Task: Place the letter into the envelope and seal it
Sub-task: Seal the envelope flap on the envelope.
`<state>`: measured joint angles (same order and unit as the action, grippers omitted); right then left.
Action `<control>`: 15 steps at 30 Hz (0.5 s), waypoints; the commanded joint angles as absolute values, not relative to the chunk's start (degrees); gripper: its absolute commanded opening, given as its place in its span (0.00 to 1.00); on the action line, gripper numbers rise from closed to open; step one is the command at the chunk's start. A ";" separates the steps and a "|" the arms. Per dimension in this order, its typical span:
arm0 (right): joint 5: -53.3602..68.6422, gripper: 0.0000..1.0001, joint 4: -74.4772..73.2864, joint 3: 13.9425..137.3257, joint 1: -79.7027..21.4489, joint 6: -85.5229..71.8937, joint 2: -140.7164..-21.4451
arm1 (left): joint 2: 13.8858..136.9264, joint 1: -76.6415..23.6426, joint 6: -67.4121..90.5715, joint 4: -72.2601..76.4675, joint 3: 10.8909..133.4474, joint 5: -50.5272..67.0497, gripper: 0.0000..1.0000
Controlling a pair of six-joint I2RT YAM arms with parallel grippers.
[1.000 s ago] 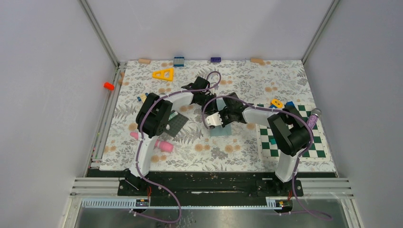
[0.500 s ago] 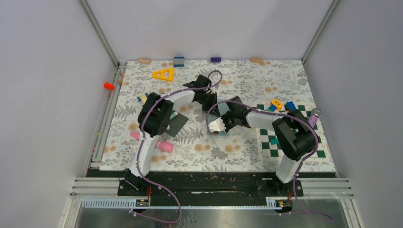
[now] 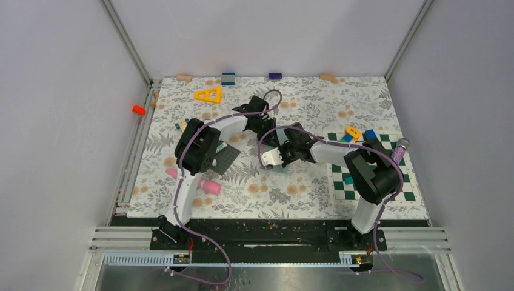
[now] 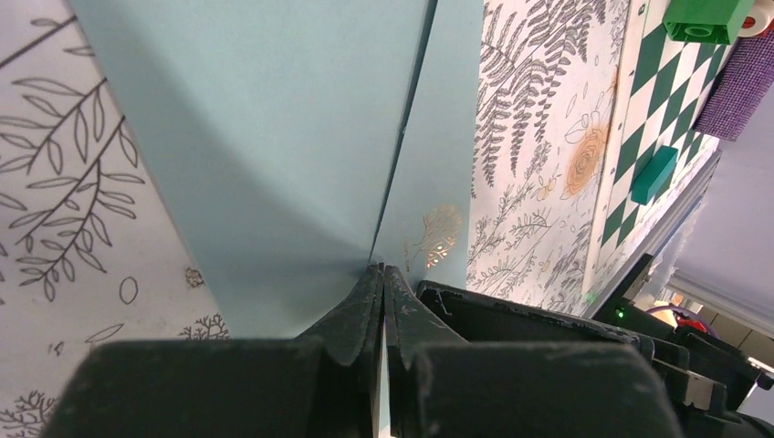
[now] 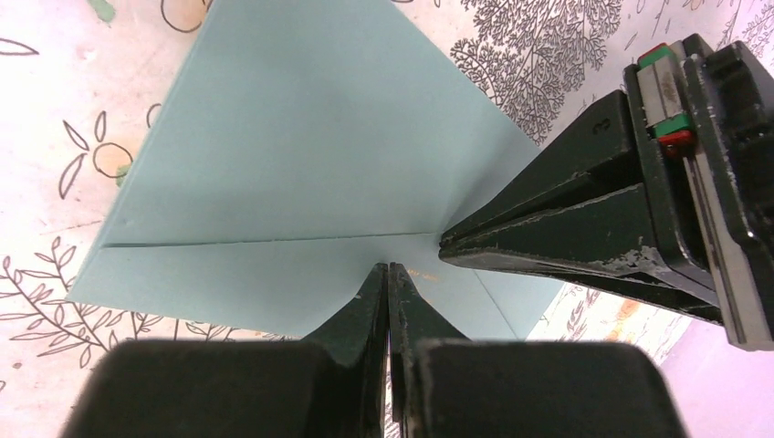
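Note:
The teal-grey envelope (image 5: 301,173) lies flat on the floral table cover with its triangular flap folded down. From above, only a sliver of the envelope (image 3: 281,169) shows under the arms. My left gripper (image 4: 383,269) is shut, tips resting on the envelope (image 4: 274,137) beside the flap edge. My right gripper (image 5: 388,266) is shut too, its tips on the paper just below the flap's point. The two grippers nearly meet there: the left gripper (image 3: 271,140) reaches in from the far side, the right gripper (image 3: 271,159) from the right. The letter is hidden.
A dark grey mat (image 3: 225,159) and a pink object (image 3: 206,185) lie left of the envelope. A green checkerboard (image 3: 400,185) with small blocks and a purple cylinder (image 3: 399,150) is at the right. A yellow triangle (image 3: 208,94) and several blocks sit near the back edge.
My right gripper has moved only slightly over the envelope, and it still covers most of it from above. The left arm has barely moved.

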<state>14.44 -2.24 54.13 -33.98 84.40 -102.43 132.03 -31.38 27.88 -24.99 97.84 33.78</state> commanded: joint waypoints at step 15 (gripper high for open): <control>11.95 0.00 -6.13 53.67 -34.75 86.05 -101.87 | 125.73 -29.99 27.68 -24.09 91.27 27.95 0.00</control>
